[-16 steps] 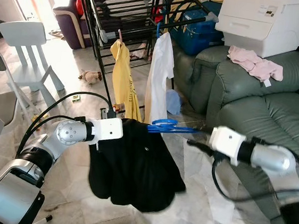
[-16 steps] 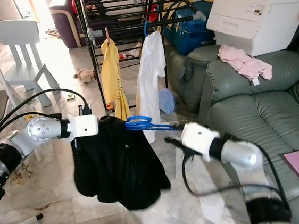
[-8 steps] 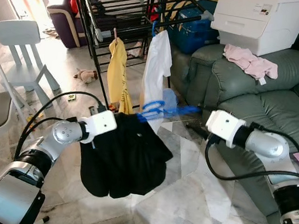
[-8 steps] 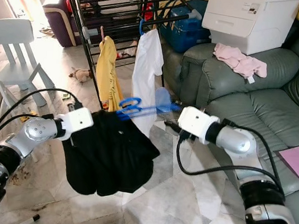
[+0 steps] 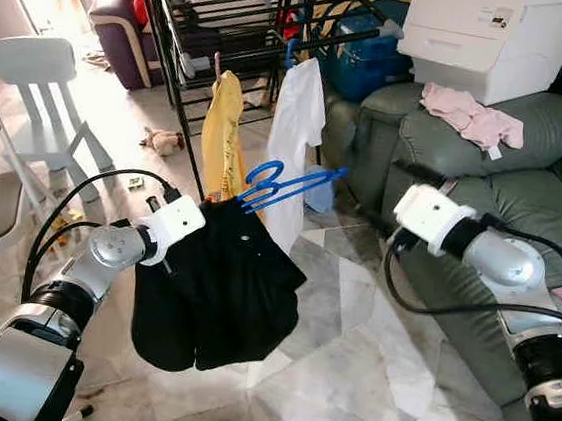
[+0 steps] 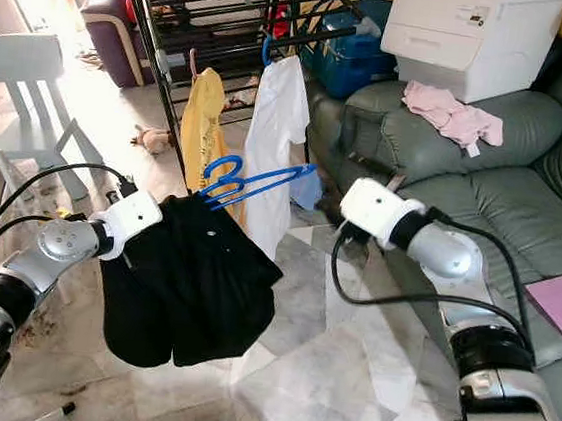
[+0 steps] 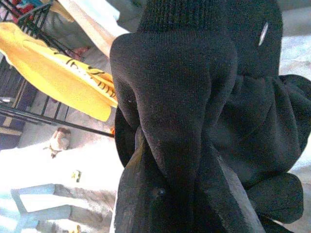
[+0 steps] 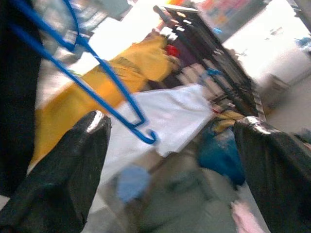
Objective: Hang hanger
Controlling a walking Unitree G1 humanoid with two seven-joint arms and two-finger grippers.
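Holding a bunched-up black garment [image 5: 214,289] out in front, the left gripper [image 7: 180,204] has its fingers clamped tight on the cloth, so that arm is carrying the whole load. Sticking up out of the fabric is the blue hanger [image 5: 282,185], its long axis slanting up toward the robot's right, shoulder end pointing at the right gripper [image 8: 165,160]. That one sits close by with its fingers spread wide and nothing between them, the shoulder end just ahead of the gap. So the right arm looks like the nearer one to take the hanger's free shoulder end. The drying rack [image 5: 229,34] stands beyond, with a yellow shirt [image 5: 224,134] and a white shirt [image 5: 297,137] already on it. How the hanger sits inside the garment is hidden, and the right wrist view is pretty blurry.
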